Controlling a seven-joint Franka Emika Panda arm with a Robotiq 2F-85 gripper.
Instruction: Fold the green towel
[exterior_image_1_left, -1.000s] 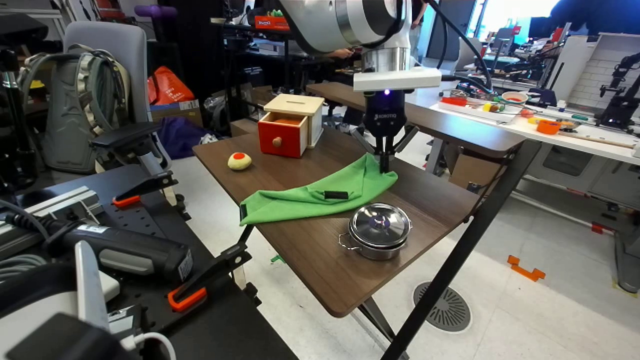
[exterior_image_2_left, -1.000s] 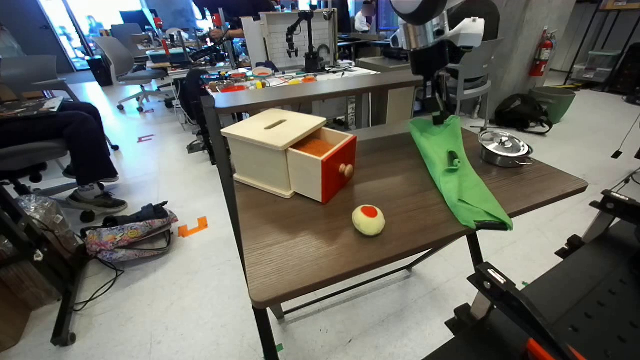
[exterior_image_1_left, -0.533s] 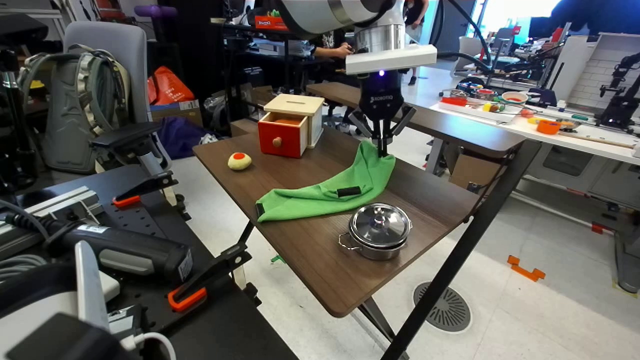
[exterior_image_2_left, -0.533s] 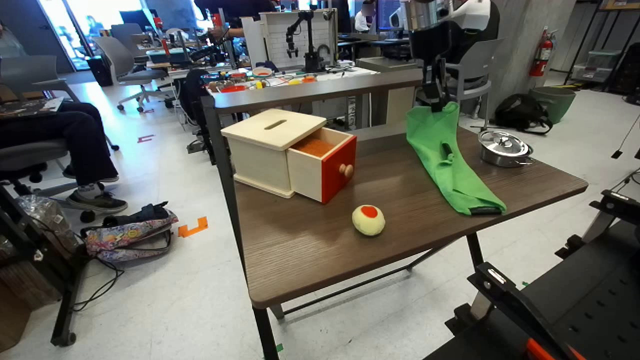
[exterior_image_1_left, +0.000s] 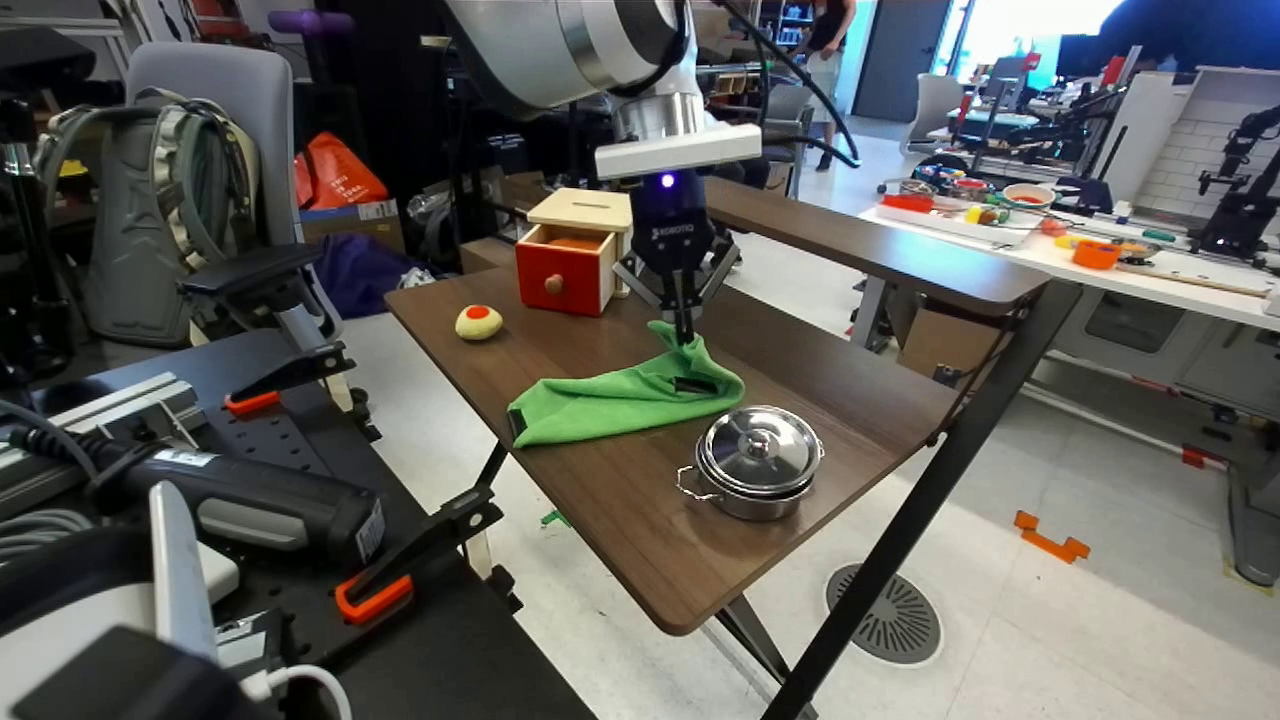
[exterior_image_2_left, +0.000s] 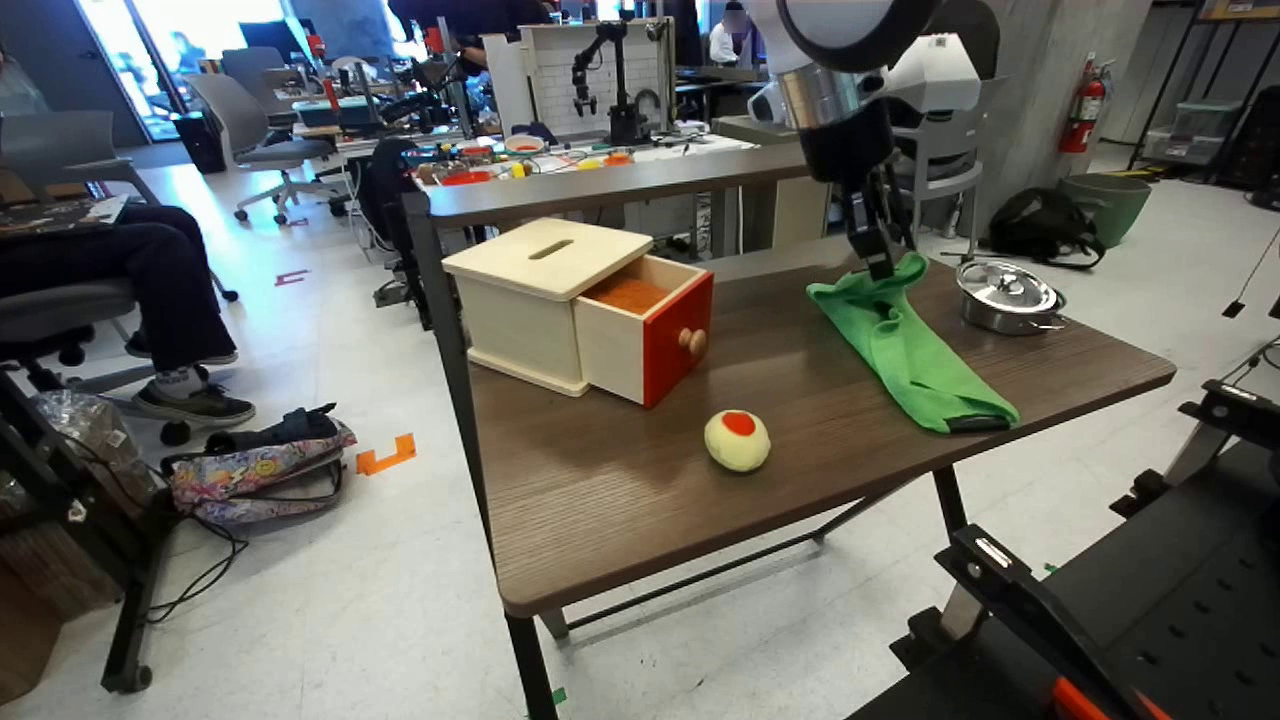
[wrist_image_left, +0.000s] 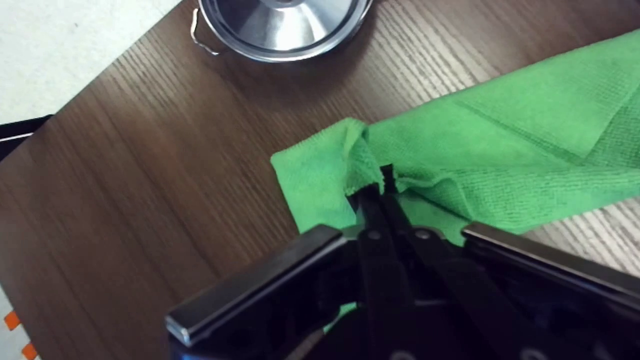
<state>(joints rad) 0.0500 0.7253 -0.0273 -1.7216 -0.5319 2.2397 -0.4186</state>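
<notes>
The lime-green towel (exterior_image_1_left: 600, 405) lies as a long folded strip on the brown table in both exterior views (exterior_image_2_left: 930, 365). A black strip shows at its end by the table edge and another dark piece near its middle. My gripper (exterior_image_1_left: 685, 338) is shut on the towel's other end in both exterior views (exterior_image_2_left: 880, 272), holding it bunched just above the rest of the cloth. In the wrist view the fingers (wrist_image_left: 377, 184) pinch a raised edge of the towel (wrist_image_left: 525, 115), and a flap lies to their left. Part of the cloth under the gripper is hidden.
A lidded metal pot (exterior_image_1_left: 760, 450) stands close beside the towel and also shows in the wrist view (wrist_image_left: 287, 30). A wooden box with an open red drawer (exterior_image_2_left: 680, 335) and a pale ball with a red spot (exterior_image_2_left: 738, 448) are on the table (exterior_image_1_left: 690, 560).
My gripper rose with the towel's end, then came down over the cloth, toward the box side in an exterior view. The towel's black-stripped end slid in from over the table edge.
</notes>
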